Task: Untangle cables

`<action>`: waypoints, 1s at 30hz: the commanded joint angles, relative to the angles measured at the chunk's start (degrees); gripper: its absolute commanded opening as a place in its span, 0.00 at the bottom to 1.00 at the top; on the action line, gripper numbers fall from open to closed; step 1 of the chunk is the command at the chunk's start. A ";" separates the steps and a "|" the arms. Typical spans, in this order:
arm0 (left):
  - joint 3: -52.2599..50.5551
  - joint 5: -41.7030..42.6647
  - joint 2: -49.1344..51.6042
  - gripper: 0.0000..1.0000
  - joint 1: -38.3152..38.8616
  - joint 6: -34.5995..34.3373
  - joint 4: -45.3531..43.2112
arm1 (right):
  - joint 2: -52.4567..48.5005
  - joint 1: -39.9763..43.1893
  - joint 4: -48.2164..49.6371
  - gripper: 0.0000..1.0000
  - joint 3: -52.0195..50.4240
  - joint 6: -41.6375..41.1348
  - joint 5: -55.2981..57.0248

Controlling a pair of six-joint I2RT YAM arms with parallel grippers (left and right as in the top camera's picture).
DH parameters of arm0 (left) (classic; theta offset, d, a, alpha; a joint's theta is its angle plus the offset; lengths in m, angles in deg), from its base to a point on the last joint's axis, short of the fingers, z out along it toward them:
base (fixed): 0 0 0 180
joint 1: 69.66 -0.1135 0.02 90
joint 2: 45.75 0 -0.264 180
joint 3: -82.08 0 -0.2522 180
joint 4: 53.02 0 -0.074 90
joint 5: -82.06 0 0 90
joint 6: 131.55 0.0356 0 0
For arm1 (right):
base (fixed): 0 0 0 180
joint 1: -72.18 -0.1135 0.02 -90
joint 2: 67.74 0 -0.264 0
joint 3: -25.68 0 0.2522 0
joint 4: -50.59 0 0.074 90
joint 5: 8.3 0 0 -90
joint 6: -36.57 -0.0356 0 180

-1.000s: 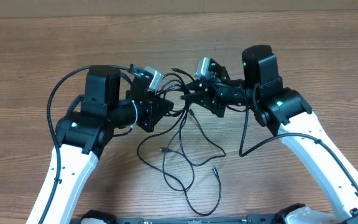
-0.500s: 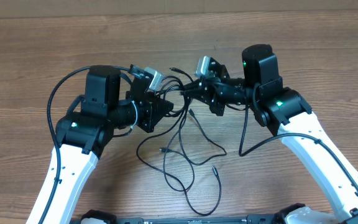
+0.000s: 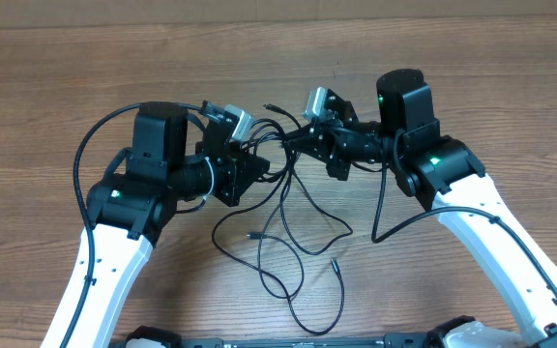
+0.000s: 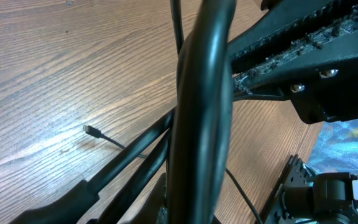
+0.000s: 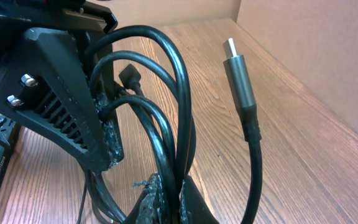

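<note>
Holds a few loops of the cables (image 5: 166, 93) in the right gripper (image 3: 295, 145), jaws pressed together with the strands between them. Holds another part of the same bundle in the left gripper (image 3: 259, 162), also closed tight. From the left wrist view 1 thick-looking run of cord close to the lens and 2 more beside it, so hard to tell how many strands inside.

Both raised above the middle of the tabletop (image 3: 46, 77), a little toward the far edge, tips nearly facing each other. Below them and toward the near edge, hanging down and spreading in loose crossing loops on the wood, with 2 small plug tips (image 3: 335, 262) lying free there. 1 longer plug (image 5: 236, 68) with silvery end standing up beside the right fingers (image 5: 61, 93), not gripped.

Probably very light, soft and limp, a little slippery on the sheath; no shape kept when lifted. Better to take hold just behind a plug, or on a single strand away from the crossing, not on the whole knot. Pull slowly, to avoid tightening the loops.
</note>
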 commanded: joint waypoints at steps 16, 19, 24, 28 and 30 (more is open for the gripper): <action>1.22 -14.29 -0.13 0.04 0.37 -11.98 2.32 | -0.28 -0.26 -8.90 0.04 -0.20 0.26 -0.04; 1.22 -14.32 -0.13 0.04 0.37 -11.98 2.34 | -0.28 -0.26 -10.16 0.04 -0.20 0.26 -0.04; 1.22 -15.30 -0.13 0.04 0.37 -13.66 2.54 | -0.28 -0.26 -12.87 0.04 -0.20 0.26 -0.04; 1.22 -16.87 -0.13 0.04 0.37 -15.32 2.82 | -0.28 -0.26 -16.06 0.04 -0.20 0.26 -0.02; 1.22 -16.96 -0.13 0.04 0.37 -15.72 2.82 | -0.28 -0.26 -17.75 0.04 -0.20 0.26 0.00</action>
